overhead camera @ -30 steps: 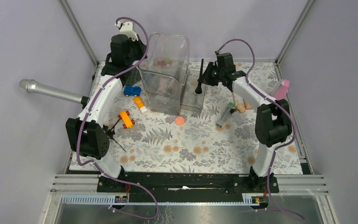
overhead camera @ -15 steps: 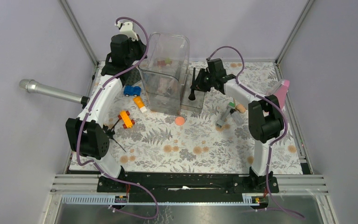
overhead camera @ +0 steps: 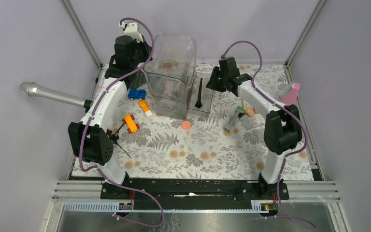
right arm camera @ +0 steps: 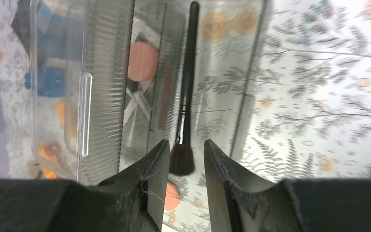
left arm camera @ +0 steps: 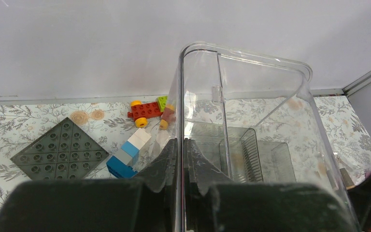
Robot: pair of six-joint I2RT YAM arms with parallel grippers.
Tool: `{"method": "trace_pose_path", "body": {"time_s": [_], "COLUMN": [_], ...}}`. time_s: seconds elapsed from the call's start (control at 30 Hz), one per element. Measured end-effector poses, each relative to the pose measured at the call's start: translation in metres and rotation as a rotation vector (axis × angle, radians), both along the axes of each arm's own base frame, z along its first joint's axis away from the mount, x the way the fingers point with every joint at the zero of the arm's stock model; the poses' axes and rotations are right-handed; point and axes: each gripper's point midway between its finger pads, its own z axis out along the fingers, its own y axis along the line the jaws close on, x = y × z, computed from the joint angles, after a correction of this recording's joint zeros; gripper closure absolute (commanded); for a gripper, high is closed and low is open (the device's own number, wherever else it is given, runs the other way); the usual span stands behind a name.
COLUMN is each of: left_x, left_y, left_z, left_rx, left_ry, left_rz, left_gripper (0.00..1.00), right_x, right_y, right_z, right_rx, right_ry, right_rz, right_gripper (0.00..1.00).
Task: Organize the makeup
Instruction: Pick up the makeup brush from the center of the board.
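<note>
- The step in hand looks like stowing a brush: the black brush (overhead camera: 199, 93) is lying in the low clear tray (overhead camera: 209, 99), which is sitting against the tall clear bin (overhead camera: 171, 58).
- The right pincer (right arm camera: 186, 147) is hovering just above the brush with its jaws parted, gripping nothing.
- The left pincer (left arm camera: 180, 150) is clamping the bin's wall, apparently steadying it.
- More makeup is waiting on the bench (overhead camera: 212, 150): a grey tube (overhead camera: 233, 122) to the right and a coral disc (overhead camera: 186, 125) just before the bin.
- The next move is probably calling for the right arm to lift clear, swing to the tube and line its jaws across the tube's slanted body.
</note>
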Motion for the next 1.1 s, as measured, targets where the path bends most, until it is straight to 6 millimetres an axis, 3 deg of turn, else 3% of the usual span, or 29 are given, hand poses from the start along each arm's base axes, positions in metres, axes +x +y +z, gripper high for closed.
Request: {"method": "trace_pose_path", "body": {"time_s": [0.13, 0.23, 0.43, 0.6, 0.77, 0.9, 1.1], "left_x": [0.0, 0.0, 0.0, 0.0, 0.0, 0.0, 0.0], "left_y": [0.0, 0.0, 0.0, 0.0, 0.0, 0.0, 0.0], "left_z": [0.0, 0.0, 0.0, 0.0, 0.0, 0.0, 0.0], "left_rx": [0.0, 0.0, -0.002, -0.004, -0.004, -0.004, -0.004], "left_ry": [0.0, 0.0, 0.0, 0.001, 0.001, 0.001, 0.001], "left_rz": [0.0, 0.0, 0.0, 0.0, 0.0, 0.0, 0.0], "left_gripper": [0.94, 0.94, 0.94, 0.94, 0.94, 0.94, 0.94], "right_x": [-0.004, -0.011, -0.011, -0.012, -0.014, -0.015, -0.002], "right_y": [-0.035, -0.077, -0.155, -0.162, -0.166, -0.172, -0.184], "right_z": [0.02, 0.027, -0.003, -0.057, -0.098, -0.107, -0.098], "right_rx": [-0.096, -0.171, -0.294, -0.385, -0.457, -0.505, -0.522], "right_ry": [-0.053, -0.068, 0.015, 0.152, 0.262, 0.291, 0.263], "right_rz": [-0.09, -0.185, -0.276, -0.18, -0.116, -0.093, -0.095], "right_gripper": [0.58, 0.59, 0.64, 0.69, 0.63, 0.61, 0.6]}}
